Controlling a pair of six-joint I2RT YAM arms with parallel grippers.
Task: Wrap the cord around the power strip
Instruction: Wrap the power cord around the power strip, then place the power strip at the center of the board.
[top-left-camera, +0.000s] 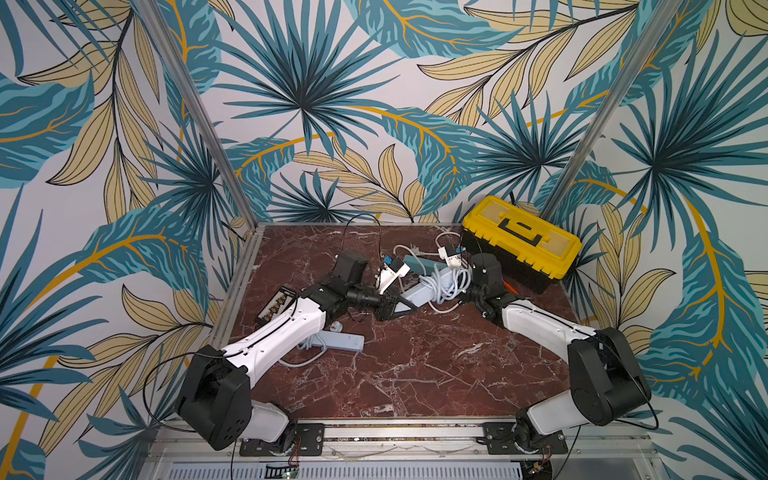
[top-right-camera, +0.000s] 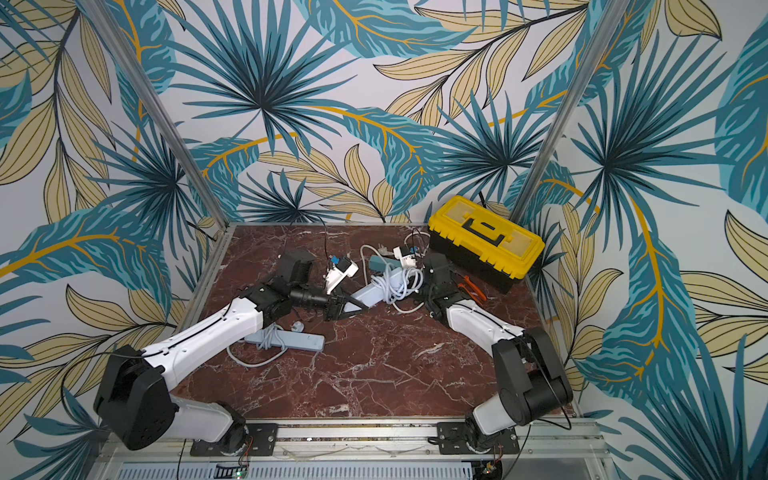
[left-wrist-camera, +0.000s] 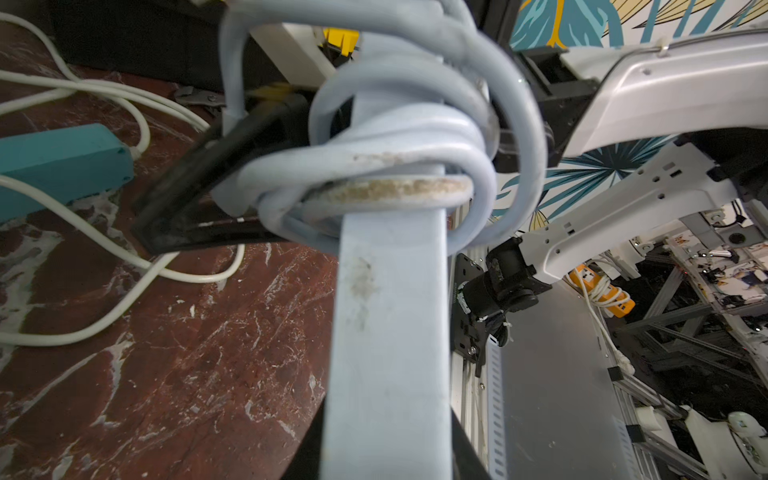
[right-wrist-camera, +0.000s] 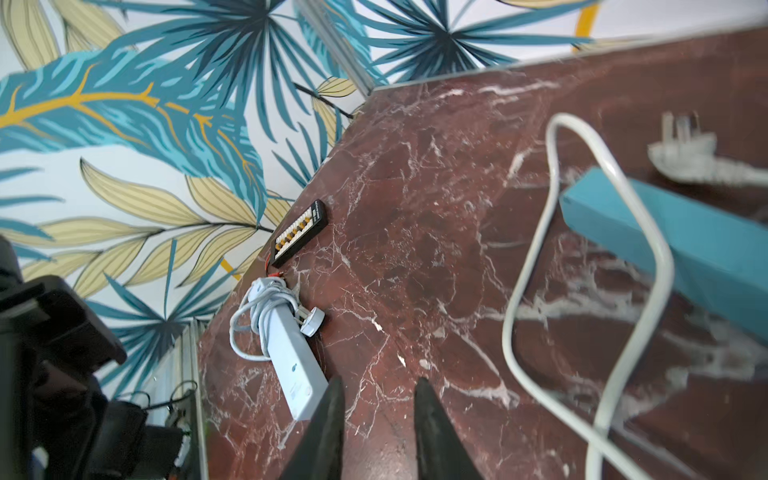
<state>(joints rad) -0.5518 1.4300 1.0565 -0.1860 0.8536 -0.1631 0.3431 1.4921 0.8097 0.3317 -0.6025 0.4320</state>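
The red marble tabletop (top-left-camera: 415, 374), boxed in by leaf-print wallpaper, carries everything. In both top views the pale blue power strip (top-left-camera: 419, 294) lies slanted toward the back middle of the table, between the two arms. Its near end is pinched in the closed fingers of the left gripper (top-left-camera: 402, 308), and its cord (top-left-camera: 446, 286) is bunched in loose coils round the far half. Only the left wrist view shows the detail: a scuffed strip face and overlapping turns, one with a grubby worn patch. The right wrist view shows the right gripper (right-wrist-camera: 380, 415), its fingers a little apart with nothing between them. A teal strip (top-left-camera: 419, 262) lies just behind the pale one. From above, the right gripper's tips are hidden behind its wrist and the coils, and I cannot pick out the cord's plug.
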